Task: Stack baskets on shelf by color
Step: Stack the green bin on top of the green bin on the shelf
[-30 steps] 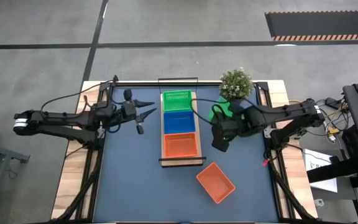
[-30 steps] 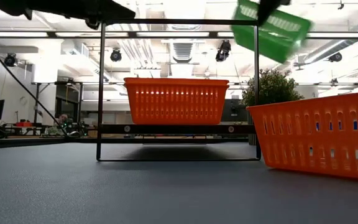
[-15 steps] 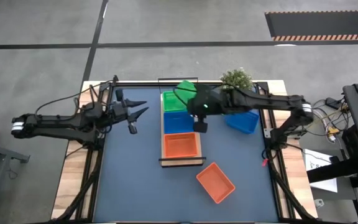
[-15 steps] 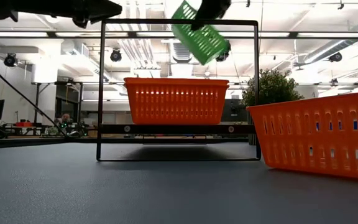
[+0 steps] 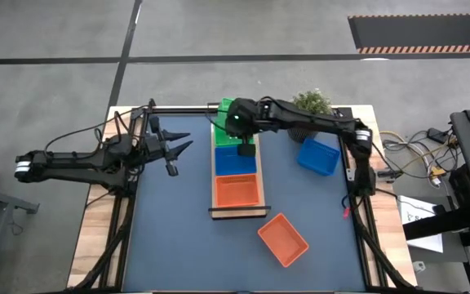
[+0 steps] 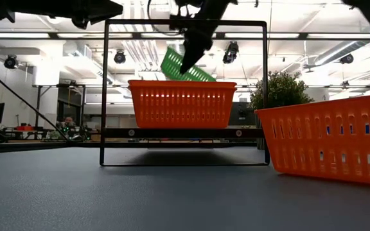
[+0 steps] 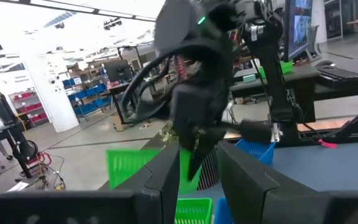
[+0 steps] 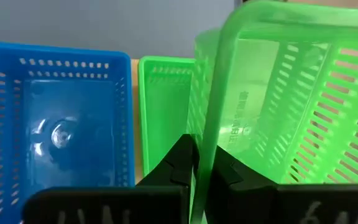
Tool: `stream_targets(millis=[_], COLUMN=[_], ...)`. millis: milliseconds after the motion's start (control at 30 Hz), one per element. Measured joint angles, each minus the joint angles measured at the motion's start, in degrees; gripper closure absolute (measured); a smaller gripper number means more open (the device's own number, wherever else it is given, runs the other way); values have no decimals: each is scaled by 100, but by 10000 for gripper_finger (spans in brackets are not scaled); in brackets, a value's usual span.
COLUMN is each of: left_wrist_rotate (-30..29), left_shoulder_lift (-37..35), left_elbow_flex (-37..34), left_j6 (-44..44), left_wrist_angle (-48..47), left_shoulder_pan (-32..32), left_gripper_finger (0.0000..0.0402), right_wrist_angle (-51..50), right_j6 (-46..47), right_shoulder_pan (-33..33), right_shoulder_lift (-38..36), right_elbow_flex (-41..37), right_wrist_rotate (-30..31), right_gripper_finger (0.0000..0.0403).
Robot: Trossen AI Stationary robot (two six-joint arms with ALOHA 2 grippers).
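Note:
The light-wood shelf (image 5: 237, 211) carries a green basket (image 5: 233, 135) at its far end, a blue basket (image 5: 235, 162) in the middle and an orange basket (image 5: 237, 191) at its near end. My right gripper (image 5: 237, 122) hangs over the shelf's far end, shut on a second green basket (image 6: 184, 67), which is tilted above the green basket (image 8: 166, 106) on the shelf. A loose blue basket (image 5: 318, 155) and a loose orange basket (image 5: 283, 239) rest bottom-down on the table. My left gripper (image 5: 184, 140) hovers open, left of the shelf. My right gripper pinches the second green basket by one side wall at its rim (image 8: 211, 124), with one finger (image 8: 179, 163) on each face of the wall. It comes from above, slanting in from the table's right. The basket is lifted clear and hangs tilted (image 6: 172, 64) above the shelf.
A potted plant (image 5: 310, 103) stands at the far edge, right of the shelf. The shelf's black frame (image 6: 105, 90) rises at its ends. The right arm (image 5: 317, 121) spans from the right side to the shelf. Bare tabletop lies near and left (image 5: 178, 237).
My right gripper has carried the green basket from beside the plant toward the table's left, out over the far end of the shelf, and lowered it. The basket has stayed tilted in the hold. The blue basket on the right has come into view.

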Motion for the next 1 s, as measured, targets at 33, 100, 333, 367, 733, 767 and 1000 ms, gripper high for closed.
stream_targets(millis=[33,100,333,367,733,767,1000], left_wrist_rotate=[0,0,0,0,2,2,3], left_shoulder_lift=[13,15,-39,-57,-50,-48,-56], left_elbow_flex=[0,0,0,0,0,0,0], left_j6=[15,17,27,28,30,30,26], left_wrist_angle=[6,-4,13,9,2,11,4], left_shoulder_pan=[0,0,0,0,-2,0,0], left_gripper_finger=[309,309,309,309,309,309,309], right_wrist_angle=[-23,-158,-846,-883,-828,-828,-817], right_j6=[-28,-75,-110,-98,0,25,160], right_shoulder_pan=[-42,-96,-221,-221,-263,-258,-261], right_shoulder_lift=[110,323,830,865,931,931,931], right_elbow_flex=[109,332,986,1031,981,981,981], right_wrist_rotate=[-97,-176,-204,-205,-221,-223,-324], right_gripper_finger=[394,394,394,394,375,371,335])
